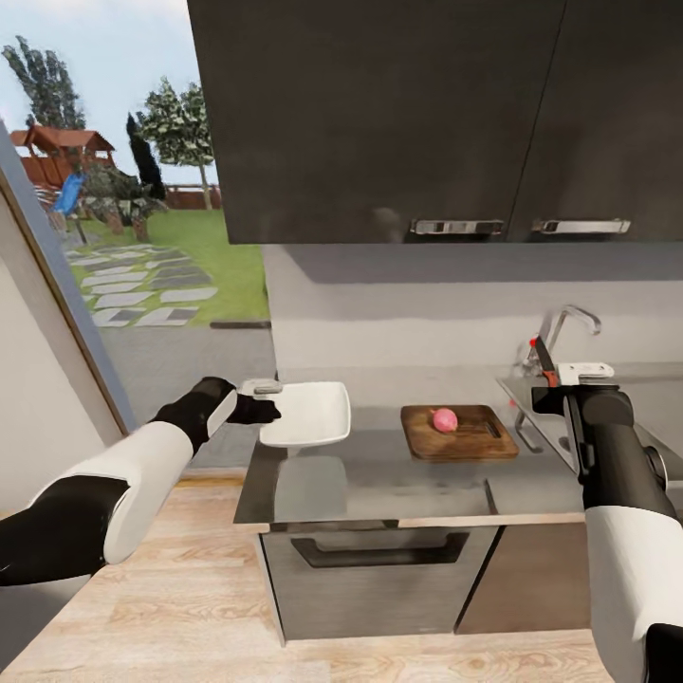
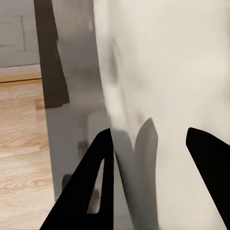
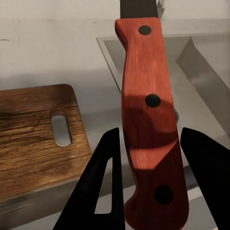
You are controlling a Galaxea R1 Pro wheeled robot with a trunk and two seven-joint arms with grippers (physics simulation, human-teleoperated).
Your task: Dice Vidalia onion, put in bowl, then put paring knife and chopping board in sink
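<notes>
The pale pink Vidalia onion (image 1: 444, 419) rests whole on the brown chopping board (image 1: 460, 432) (image 3: 33, 129), mid-countertop (image 1: 379, 484). At the counter's left end sits the white bowl (image 1: 305, 413) (image 2: 167, 72). My left gripper (image 1: 268, 398) (image 2: 149, 132) is at its left rim, its fingers spread apart over the white surface. Right of the board, over the sink's (image 1: 531, 403) (image 3: 191, 62) edge, my right gripper (image 1: 555, 378) (image 3: 151, 132) is shut on the paring knife's red handle (image 3: 148, 110), with the dark blade (image 1: 541, 351) pointing up. The chrome tap (image 1: 569, 323) stands behind.
Glossy black upper cabinets (image 1: 379, 114) with metal handles hang low over the counter. A grey built-in appliance (image 1: 379, 569) with a dark handle sits under the worktop. A large window (image 1: 123, 218) onto a garden is at the left, and pale wood floor (image 1: 171, 607) lies below.
</notes>
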